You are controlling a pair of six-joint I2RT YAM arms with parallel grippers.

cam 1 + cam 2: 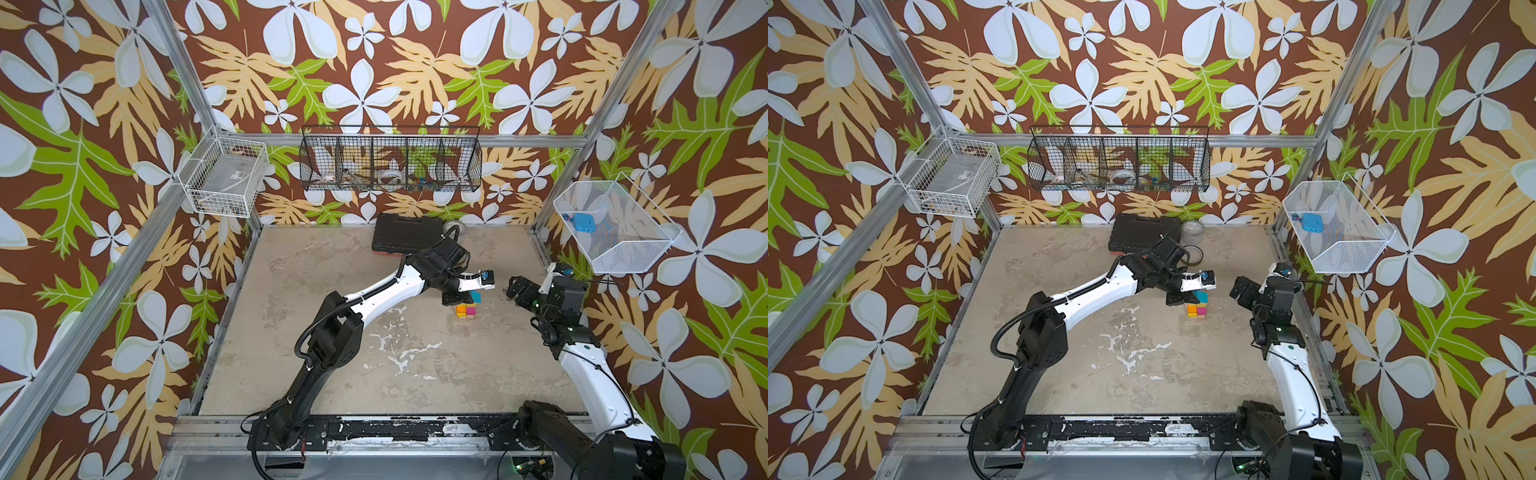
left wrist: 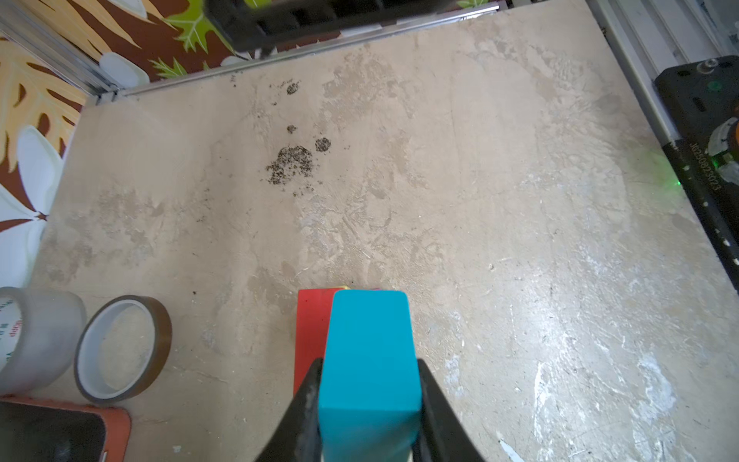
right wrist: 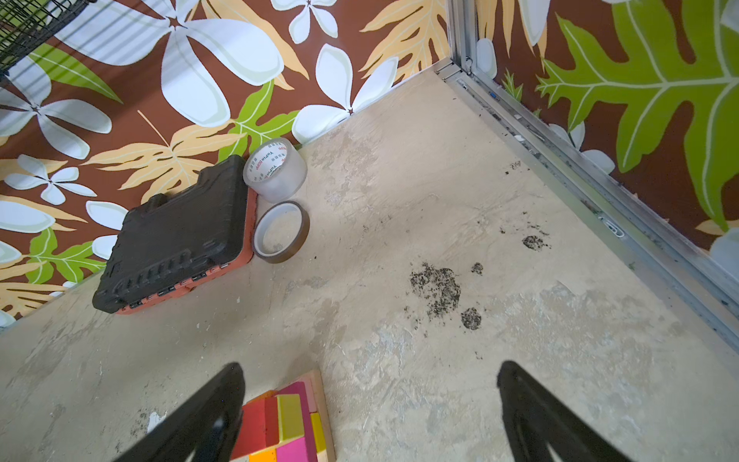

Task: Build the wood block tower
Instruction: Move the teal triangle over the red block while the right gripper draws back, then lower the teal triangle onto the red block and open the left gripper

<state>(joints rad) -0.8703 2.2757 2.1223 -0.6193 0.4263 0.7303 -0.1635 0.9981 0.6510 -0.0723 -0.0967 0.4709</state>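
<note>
The left gripper (image 2: 370,364), closed on the teal wedge (image 2: 368,336), hangs over the tower (image 1: 465,311) right of the middle of the table (image 1: 332,340), and I think it should lower it straight and centred before letting go, while the right gripper (image 3: 371,368) stands wide open, empty.

Soft, even light fills the enclosure, bright without harsh shadows. Both top views look slightly hazy, with fine detail smeared. In the left wrist view a green glow (image 2: 660,172) tints the table (image 2: 460,180), pale glare washes its scuffed patches, and a dark bar (image 2: 320,20) near the lens is blurred.
</note>
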